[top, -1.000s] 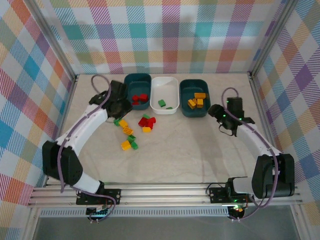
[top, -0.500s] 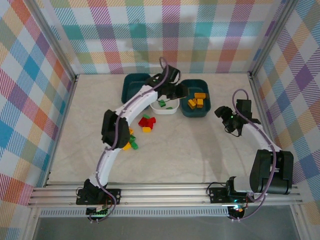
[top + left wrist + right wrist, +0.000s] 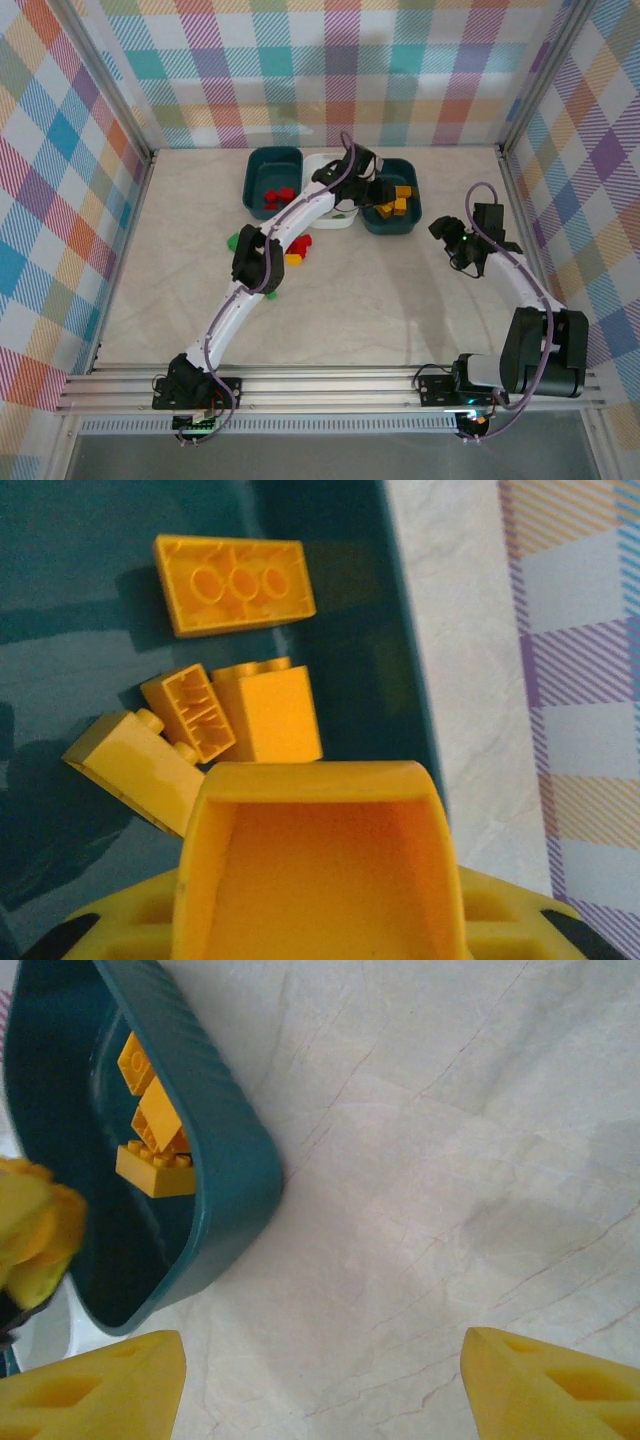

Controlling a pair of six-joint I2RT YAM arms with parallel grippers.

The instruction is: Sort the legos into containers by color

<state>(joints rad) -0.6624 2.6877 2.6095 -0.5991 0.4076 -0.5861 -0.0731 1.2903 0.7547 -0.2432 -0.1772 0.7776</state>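
**Left wrist over the orange tub: release low and centred**

Left wrist view looks straight down into the right-hand teal tub (image 3: pixel 398 670), where four orange bricks (image 3: pixel 235 583) lie in a loose cluster. The left tool (image 3: pixel 377 190) hangs above that tub's left edge; whether its fingers pinch a brick I cannot tell. If they do, this looks like the drop. It would go best by moving inward off the rim, lowering close to the tub floor, then parting the fingers so the piece cannot bounce out. The right tool (image 3: pixel 320 1365) stands wide apart and empty above bare bench (image 3: pixel 450 1160), just beside the tub. Loose legos (image 3: pixel 297 248) lie mid-bench.
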